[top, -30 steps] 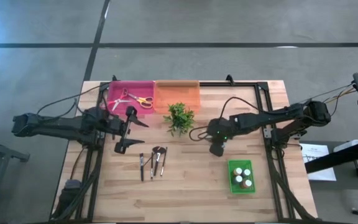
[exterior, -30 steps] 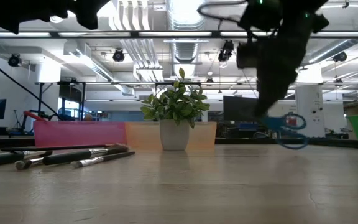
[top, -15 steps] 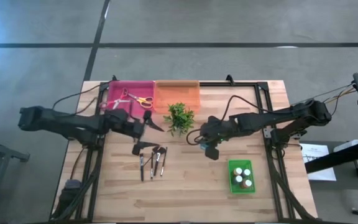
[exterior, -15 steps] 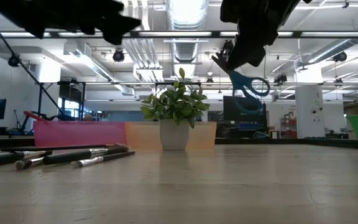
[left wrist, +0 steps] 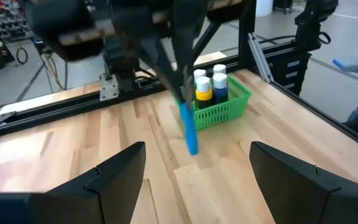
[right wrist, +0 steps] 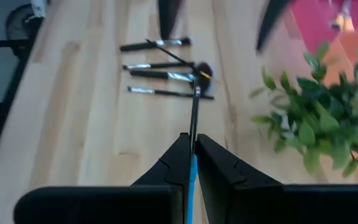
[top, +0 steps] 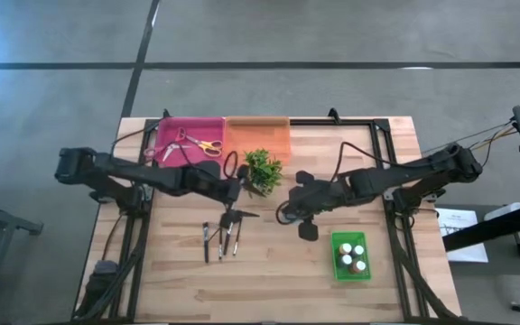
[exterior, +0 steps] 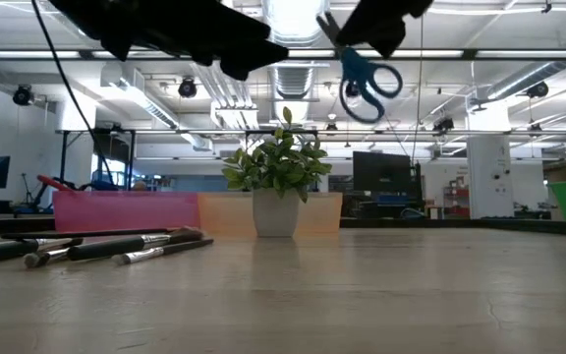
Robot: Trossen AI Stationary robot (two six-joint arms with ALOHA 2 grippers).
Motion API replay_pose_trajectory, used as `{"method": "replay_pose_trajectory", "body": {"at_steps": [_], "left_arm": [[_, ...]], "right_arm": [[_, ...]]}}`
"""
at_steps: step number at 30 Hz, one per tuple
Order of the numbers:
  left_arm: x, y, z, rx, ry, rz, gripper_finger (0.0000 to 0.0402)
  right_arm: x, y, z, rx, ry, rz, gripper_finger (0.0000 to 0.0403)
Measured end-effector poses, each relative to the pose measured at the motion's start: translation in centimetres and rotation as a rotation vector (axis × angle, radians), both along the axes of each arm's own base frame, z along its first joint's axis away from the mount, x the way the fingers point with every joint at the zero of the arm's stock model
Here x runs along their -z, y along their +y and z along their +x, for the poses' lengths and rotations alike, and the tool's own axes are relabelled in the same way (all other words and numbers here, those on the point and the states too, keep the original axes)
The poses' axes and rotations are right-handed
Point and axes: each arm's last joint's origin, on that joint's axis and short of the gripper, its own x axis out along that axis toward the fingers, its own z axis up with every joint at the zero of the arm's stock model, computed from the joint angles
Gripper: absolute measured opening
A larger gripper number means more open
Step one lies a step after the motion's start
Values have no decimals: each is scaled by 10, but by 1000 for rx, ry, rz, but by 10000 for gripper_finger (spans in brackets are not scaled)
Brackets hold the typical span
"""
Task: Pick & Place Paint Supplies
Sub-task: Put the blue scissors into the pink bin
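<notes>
Wooden table point(top: 269, 262) with green basket point(top: 350, 256) of bottles point(left wrist: 206, 85) (labels unreadable)

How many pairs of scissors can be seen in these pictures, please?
3. The blue scissors hang in the air, held by the right gripper. The yellow-handled scissors and pink-handled scissors lie side by side in the pink bin. No others show.
</notes>
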Motion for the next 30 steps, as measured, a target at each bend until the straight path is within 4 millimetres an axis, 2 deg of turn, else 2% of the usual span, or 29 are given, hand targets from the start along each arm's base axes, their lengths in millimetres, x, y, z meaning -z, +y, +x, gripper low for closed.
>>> {"method": "replay_pose_trajectory", "body": {"at_steps": [11,30], "left_arm": [[0,-2,22,0,7,-18,299],[-6,-7,26,-5,-36,-89,299]], "right_arm": [[-20,6,3,-37,-75,-36,22],[-33,0,14,-59,-227,-117,22]]}}
